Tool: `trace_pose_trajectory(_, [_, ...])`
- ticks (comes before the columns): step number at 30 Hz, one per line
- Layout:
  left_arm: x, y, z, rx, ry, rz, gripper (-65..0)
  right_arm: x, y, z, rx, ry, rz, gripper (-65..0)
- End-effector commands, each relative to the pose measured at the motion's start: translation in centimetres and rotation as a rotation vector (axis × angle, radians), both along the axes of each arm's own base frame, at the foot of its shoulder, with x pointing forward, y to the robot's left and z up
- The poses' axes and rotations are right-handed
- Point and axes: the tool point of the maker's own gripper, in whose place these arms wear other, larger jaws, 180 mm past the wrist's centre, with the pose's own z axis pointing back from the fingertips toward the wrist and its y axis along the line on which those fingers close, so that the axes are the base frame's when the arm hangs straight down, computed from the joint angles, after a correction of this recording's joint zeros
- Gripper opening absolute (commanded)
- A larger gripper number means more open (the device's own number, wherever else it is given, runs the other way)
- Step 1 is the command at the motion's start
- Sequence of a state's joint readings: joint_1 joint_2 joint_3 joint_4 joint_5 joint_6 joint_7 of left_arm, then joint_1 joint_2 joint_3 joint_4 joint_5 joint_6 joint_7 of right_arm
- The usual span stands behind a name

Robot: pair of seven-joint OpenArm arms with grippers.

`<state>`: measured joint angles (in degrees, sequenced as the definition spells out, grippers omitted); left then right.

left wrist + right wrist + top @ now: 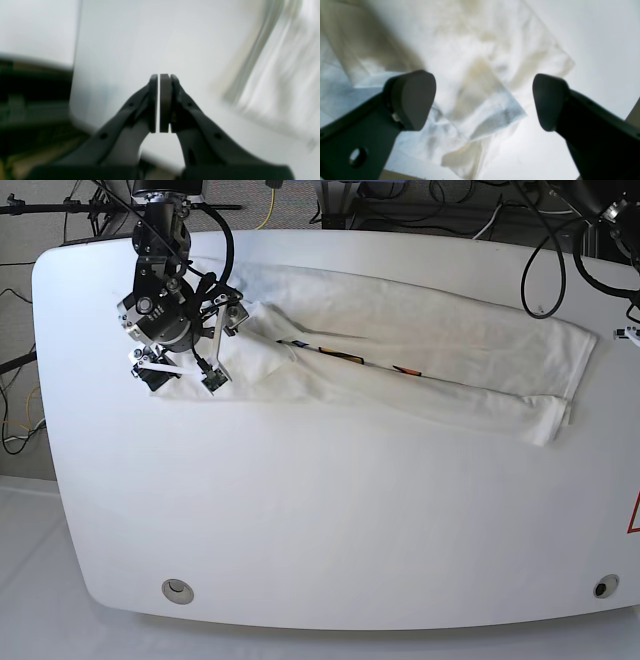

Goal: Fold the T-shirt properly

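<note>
Your T-shirt lies across the upper part of the table as 1 long band: lengthwise folds look done, crosswise folds remain. Right gripper gapes empty over its left end; left gripper is closed, holding nothing.

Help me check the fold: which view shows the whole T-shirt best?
The base view: the T-shirt lies there as a long folded band across the table. The right wrist view shows only blurred folds under the open right gripper; the left wrist view, a blurred edge.
</note>
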<state>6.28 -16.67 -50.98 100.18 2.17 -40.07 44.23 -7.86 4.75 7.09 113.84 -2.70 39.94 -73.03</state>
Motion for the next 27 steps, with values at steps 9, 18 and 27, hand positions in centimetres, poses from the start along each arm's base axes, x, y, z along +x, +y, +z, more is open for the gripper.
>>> trace_pose_trajectory(9, [1.3, 0.9, -1.9, -0.074, -0.087, -0.037, -65.0, 0.5, 2.2, 0.5, 0.033, -0.026, 0.036, -35.5])
trace_pose_trajectory(18, [2.1, 2.6, -5.2, -0.199, -0.139, -0.008, -65.0, 0.5, 3.3, 0.2, 0.058, -0.016, 0.037, -62.0])
trace_pose_trajectory(27, [3.9, 2.2, -7.8, -0.301, -0.164, -0.002, -65.0, 0.6, 3.7, -0.3, 0.079, -0.019, 0.043, -65.0])
